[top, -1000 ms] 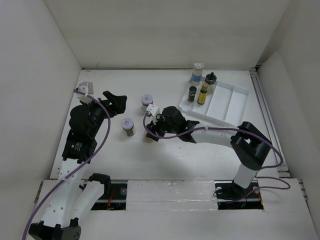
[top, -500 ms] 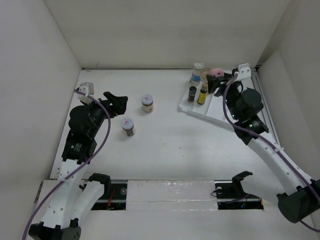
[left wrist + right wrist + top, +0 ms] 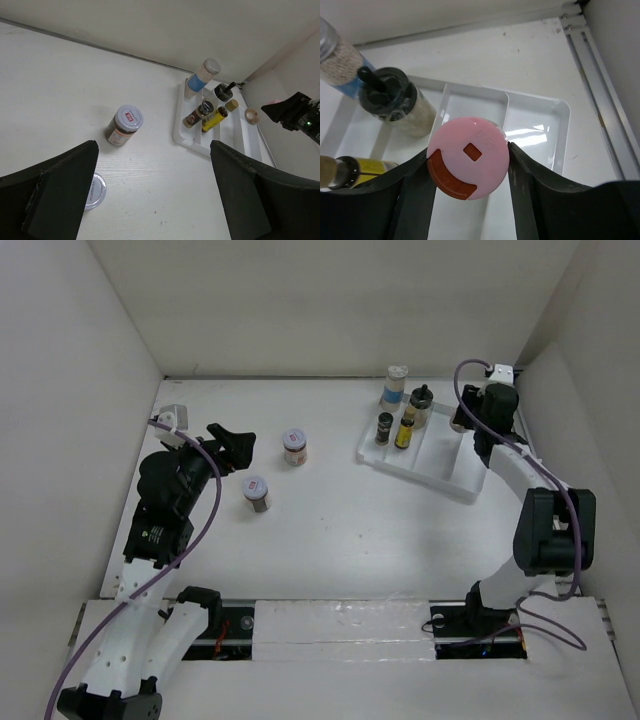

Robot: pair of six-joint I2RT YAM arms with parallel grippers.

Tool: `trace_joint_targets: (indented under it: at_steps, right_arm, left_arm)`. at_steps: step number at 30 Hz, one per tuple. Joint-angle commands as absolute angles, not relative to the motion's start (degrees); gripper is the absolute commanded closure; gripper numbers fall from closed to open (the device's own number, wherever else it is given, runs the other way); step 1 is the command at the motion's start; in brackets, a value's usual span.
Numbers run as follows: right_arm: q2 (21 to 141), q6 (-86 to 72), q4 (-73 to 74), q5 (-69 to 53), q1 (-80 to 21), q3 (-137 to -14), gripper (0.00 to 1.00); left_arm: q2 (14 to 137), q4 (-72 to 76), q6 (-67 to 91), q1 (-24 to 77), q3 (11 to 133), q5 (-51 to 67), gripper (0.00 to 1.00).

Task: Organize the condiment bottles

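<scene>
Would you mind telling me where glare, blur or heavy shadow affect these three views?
Top external: even, diffuse light, no hard shadows on the white table. Left wrist: the black fingers of the left gripper loom dark and underexposed in the foreground. Right wrist: a bright glare patch sits on the white divided plastic tray, beside the pink-lidded round jar clamped in the right gripper.

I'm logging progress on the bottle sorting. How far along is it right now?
Done: the blue-labelled jar, black-capped shaker, small dark jar and yellow bottle stand at the white divided plastic tray's left end. In hand: the right hand grips a pink-lidded jar over a tray compartment. Remaining: one grey-lidded glass jar and a second grey-lidded jar on the table near the open left hand.
</scene>
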State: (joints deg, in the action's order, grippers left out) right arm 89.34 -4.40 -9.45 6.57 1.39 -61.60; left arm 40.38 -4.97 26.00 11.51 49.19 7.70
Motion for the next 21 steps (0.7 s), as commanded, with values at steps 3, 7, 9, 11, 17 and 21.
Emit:
trace_joint_targets:
  at_steps: [3,7,9,11,17,21]
  right_arm:
    - [95.52,-5.36,-11.78,0.63,3.77,-69.43,0.63]
    - [101.77,-5.36,-11.78,-2.28,4.31,-72.68,0.63]
    - [104.48,-5.36,-12.3,-2.29,4.31,-74.44,0.63]
    - [106.16,-5.36,-12.3,-2.99,4.31,-76.19,0.63]
    - [109.86,-5.36,-12.3,-2.99,3.78,-77.96,0.5]
    - [110.48,-5.36,-11.78,-2.47,3.78,-78.49,0.31]
  left_arm:
    - [40.25,-2.29,25.49,11.25,49.39,7.82,0.09]
    - [40.87,-2.29,25.49,11.25,49.39,7.82,0.09]
    - [40.87,-2.29,25.49,11.25,49.39,7.82,0.09]
    - [41.39,-2.29,25.49,11.25,49.39,7.82,0.09]
    - [41.92,-2.81,24.96,11.25,49.39,7.29,0.09]
    - [41.92,-2.81,24.96,11.25,49.39,7.29,0.09]
